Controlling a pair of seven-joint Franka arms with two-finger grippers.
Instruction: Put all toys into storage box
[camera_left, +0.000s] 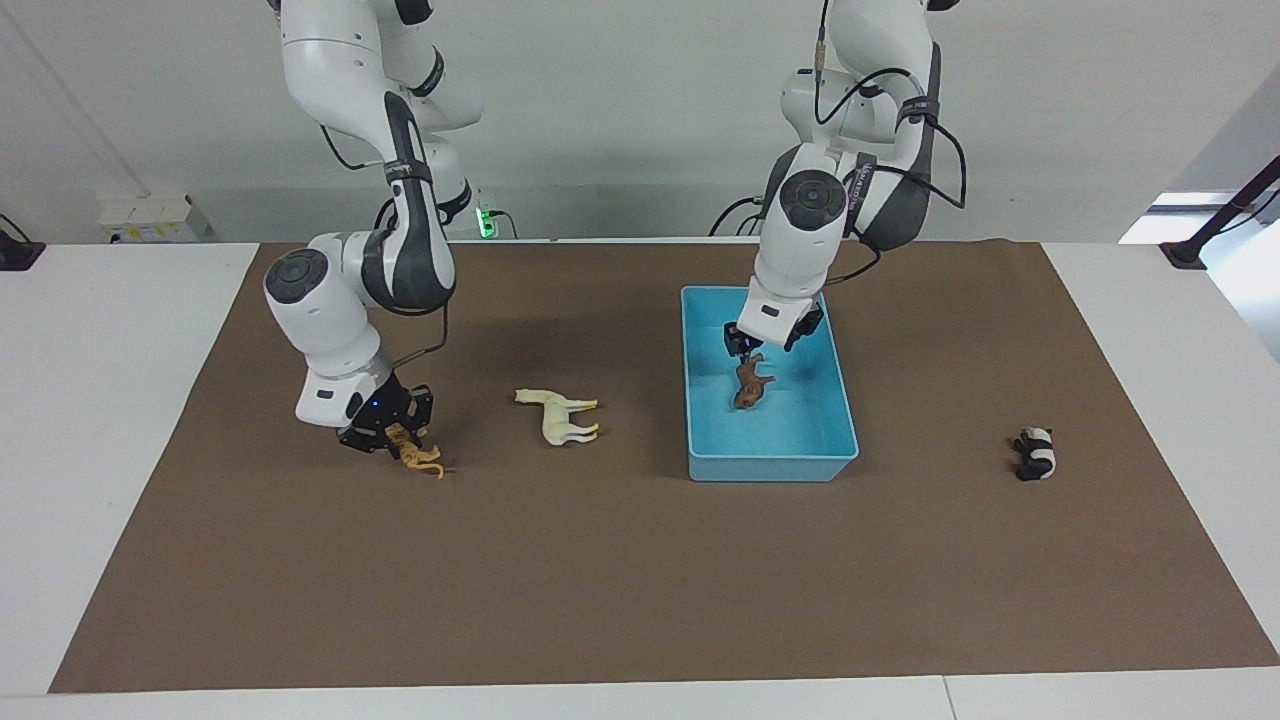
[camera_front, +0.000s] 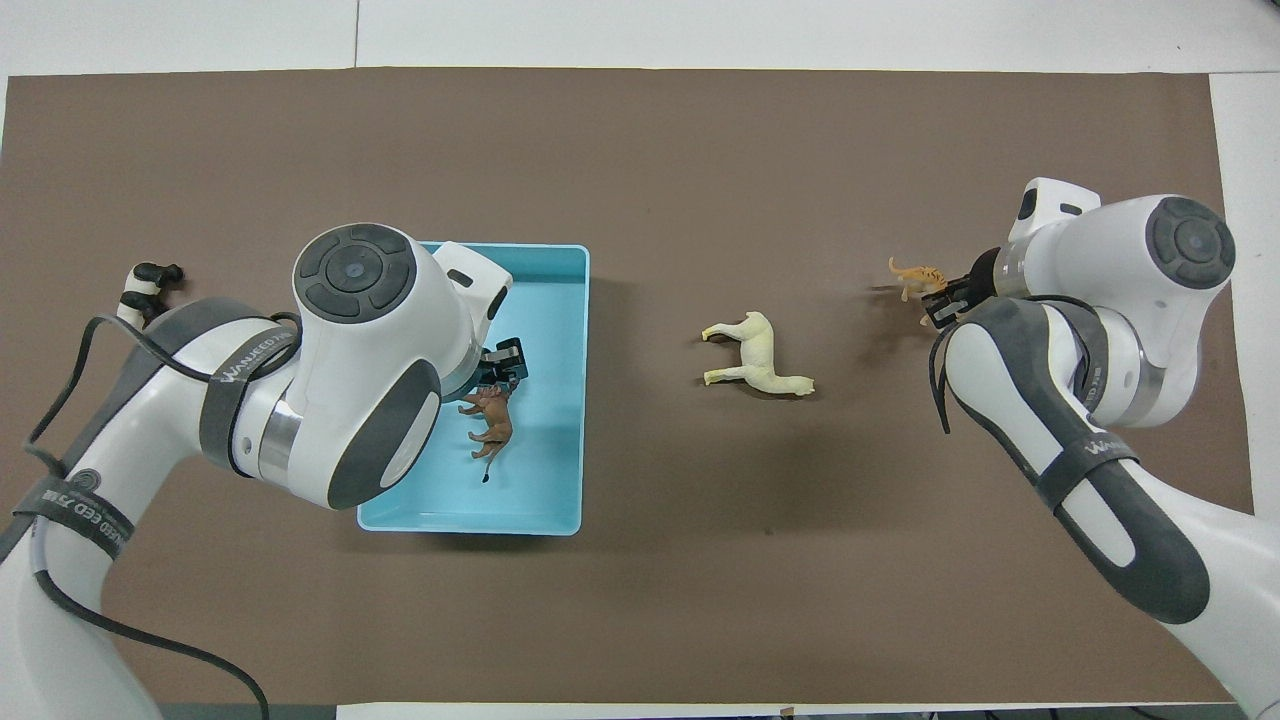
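Standing here watching the two-arm setup, and the left gripper (camera_left: 760, 342) is hanging over the light blue storage box (camera_left: 770, 468), above its walls. Its jaws are looking spread apart to me, not gripping anything. The brown horned animal (camera_left: 750, 384) is sitting right underneath it, inside the box and about in the middle of the floor. From the facing side I can't tell for sure whether it's fully resting on the bottom or whether the fingertips are just brushing its back.

Over toward the right arm's end of the table, the right gripper (camera_left: 392, 438) is down low at the brown mat (camera_left: 640, 580), pinched shut on the orange tiger (camera_left: 422, 461). It's grabbing one end of the toy, and the rest is sticking out sideways from the fingers. I can't say whether the tiger's feet are touching the mat or just clearing it.

The cream-white horse (camera_left: 558, 413) is lying flat on its side on the mat, between the tiger and the box and touching neither. The black-and-white panda (camera_left: 1036, 452) is lying out on the mat toward the left arm's end of the table, well apart from the box, with nothing near it.

So one toy is in the box, one is in a grip, and two are lying loose on the mat.
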